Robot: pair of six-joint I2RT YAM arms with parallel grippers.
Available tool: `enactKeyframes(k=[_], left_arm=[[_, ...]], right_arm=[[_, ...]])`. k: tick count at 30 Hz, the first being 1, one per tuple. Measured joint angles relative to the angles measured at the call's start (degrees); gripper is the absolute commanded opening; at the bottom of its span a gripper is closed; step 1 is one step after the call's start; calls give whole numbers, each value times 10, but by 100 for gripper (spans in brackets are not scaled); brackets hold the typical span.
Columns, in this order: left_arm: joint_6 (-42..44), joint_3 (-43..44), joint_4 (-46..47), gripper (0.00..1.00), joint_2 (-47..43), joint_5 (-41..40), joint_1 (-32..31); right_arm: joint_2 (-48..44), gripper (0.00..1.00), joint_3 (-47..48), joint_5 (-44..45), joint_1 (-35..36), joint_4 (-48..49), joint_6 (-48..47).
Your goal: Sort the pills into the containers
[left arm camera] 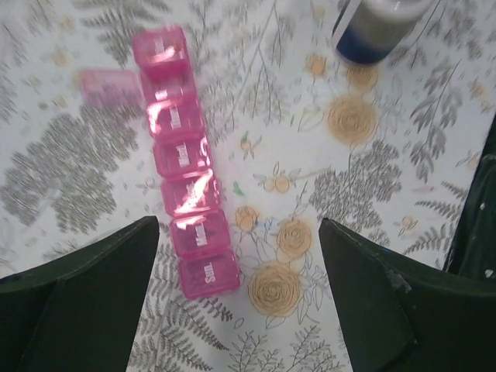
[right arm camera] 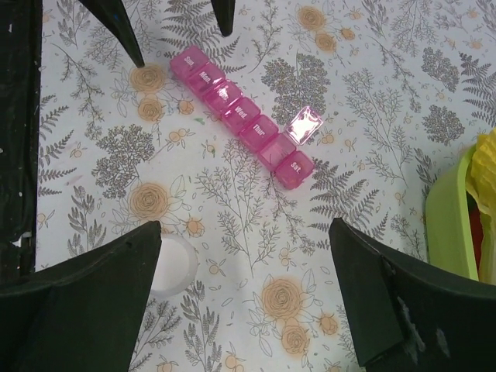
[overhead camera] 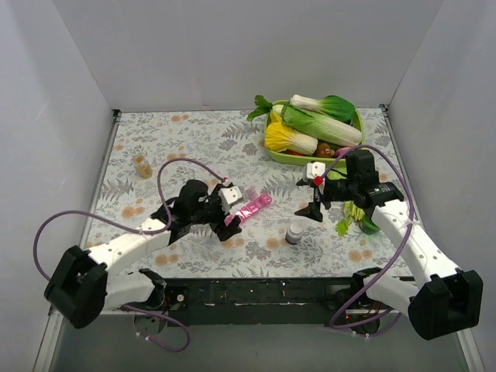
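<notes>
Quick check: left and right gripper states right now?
Left gripper: jaws open, holding nothing.
Right gripper: jaws open, holding nothing.

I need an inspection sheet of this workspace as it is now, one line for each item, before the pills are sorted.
Surface: table covered with a floral cloth.
Job's things: pink pill organizer lies near the centre, one lid open near its Sat end; loose pills: nothing seen.
Clutter: white-capped bottle; small jar at far left; green tray with vegetables; leafy vegetable beside the right arm.
Tools: left tool open, over the organizer's Sun end; right tool open, holding nothing.
Cables: purple cables loop free at both arms.
Surroundings: white walls on three sides.
</notes>
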Motion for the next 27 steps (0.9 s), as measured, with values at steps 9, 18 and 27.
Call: enactKeyframes(k=[9, 18, 27], left_arm=[[71, 45, -45, 73, 208, -40, 0], [104, 87, -49, 72, 269, -62, -4], [139, 111, -75, 60, 285, -71, -6]], right_arm=[[-26, 97, -45, -42, -34, 28, 5], [-28, 97, -49, -68, -42, 41, 9], [-28, 97, -56, -77, -43, 45, 13]])
